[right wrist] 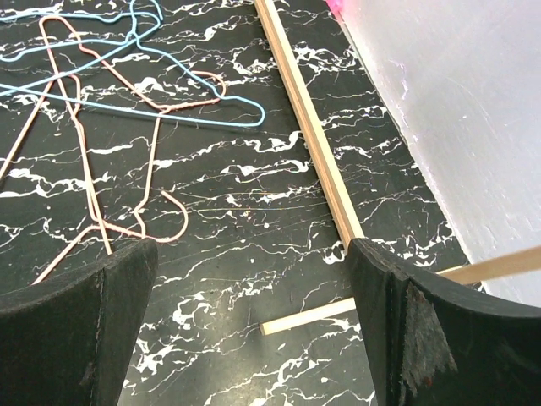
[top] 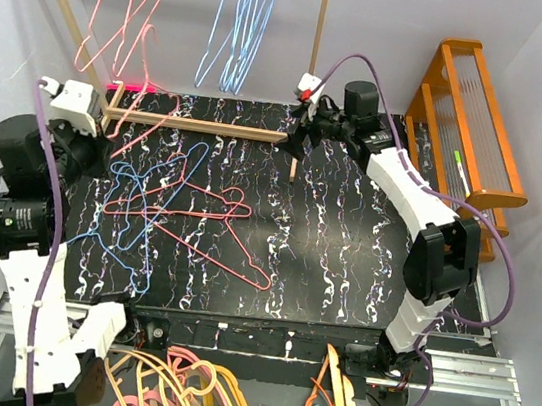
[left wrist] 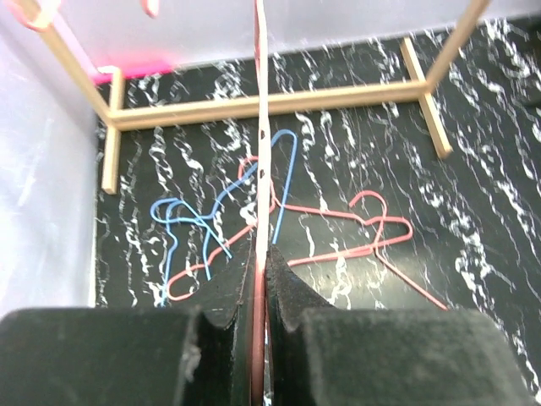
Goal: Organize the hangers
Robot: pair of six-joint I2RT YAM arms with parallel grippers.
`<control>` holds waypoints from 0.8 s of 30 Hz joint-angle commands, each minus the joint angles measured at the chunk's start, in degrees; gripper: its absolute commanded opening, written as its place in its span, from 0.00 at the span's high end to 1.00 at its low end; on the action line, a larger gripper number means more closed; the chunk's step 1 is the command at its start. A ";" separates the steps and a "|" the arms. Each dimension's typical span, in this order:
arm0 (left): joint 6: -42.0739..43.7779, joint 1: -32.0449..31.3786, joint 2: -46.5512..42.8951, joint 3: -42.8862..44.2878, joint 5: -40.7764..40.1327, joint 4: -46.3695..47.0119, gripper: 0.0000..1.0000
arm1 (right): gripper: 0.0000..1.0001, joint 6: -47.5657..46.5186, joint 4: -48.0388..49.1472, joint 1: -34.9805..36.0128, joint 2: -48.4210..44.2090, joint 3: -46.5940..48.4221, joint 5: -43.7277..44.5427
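Left gripper [left wrist: 260,254] is clamped on a thin pink-red wire hanger [left wrist: 263,152]. Beyond it, loose pink-red and light blue wire hangers [top: 175,205] lie tangled on the black marbled table [top: 343,264]. Right gripper [right wrist: 254,249] stands wide open near the wooden rack base [right wrist: 308,135]. At the back, hung pink hangers [top: 126,11] and hung blue hangers [top: 240,27] are suspended.

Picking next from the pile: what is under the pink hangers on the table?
Light blue hangers are tangled with the pink hangers on the black table; which wire lies uppermost at the crossings is too thin to tell.
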 commanded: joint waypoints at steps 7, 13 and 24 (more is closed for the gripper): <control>-14.05 12.03 6.93 11.16 6.86 13.89 1.00 | 0.02 2.30 6.84 -1.30 -7.00 -6.50 -3.62; -16.10 12.56 11.44 14.76 9.99 21.63 1.00 | 0.02 4.13 9.76 -1.18 -8.09 -8.41 -3.64; -16.60 11.92 18.97 19.95 13.01 32.26 1.00 | 0.02 2.61 8.34 -0.68 -10.21 -10.63 -3.21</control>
